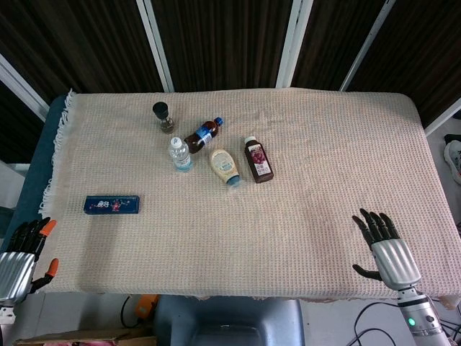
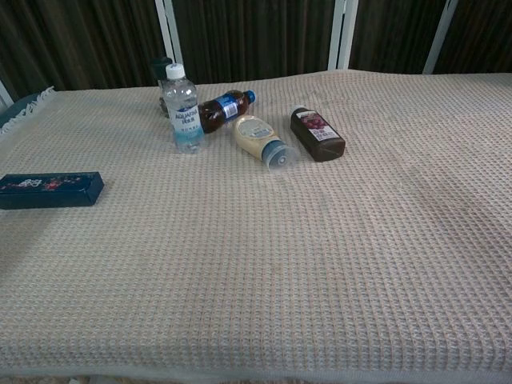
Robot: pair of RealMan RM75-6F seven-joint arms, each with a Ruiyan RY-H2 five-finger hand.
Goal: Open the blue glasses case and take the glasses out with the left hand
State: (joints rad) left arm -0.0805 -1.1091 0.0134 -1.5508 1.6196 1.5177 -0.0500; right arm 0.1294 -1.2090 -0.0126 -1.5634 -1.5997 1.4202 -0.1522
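Observation:
The blue glasses case (image 1: pixel 112 205) lies closed and flat on the left side of the table; the chest view shows the case (image 2: pixel 50 190) at the left edge. My left hand (image 1: pixel 21 259) hovers off the table's front left corner, below and left of the case, fingers spread and holding nothing. At the front right my right hand (image 1: pixel 383 248) rests over the cloth, fingers apart and empty. Neither hand appears in the chest view. No glasses are visible.
A beige woven cloth (image 1: pixel 302 166) covers the table. Beyond the middle stand a small dark jar (image 1: pixel 163 117) and a clear water bottle (image 1: pixel 180 153); a dark soda bottle (image 1: pixel 202 134), a pale sauce bottle (image 1: pixel 225 167) and a dark sauce bottle (image 1: pixel 258 159) lie flat.

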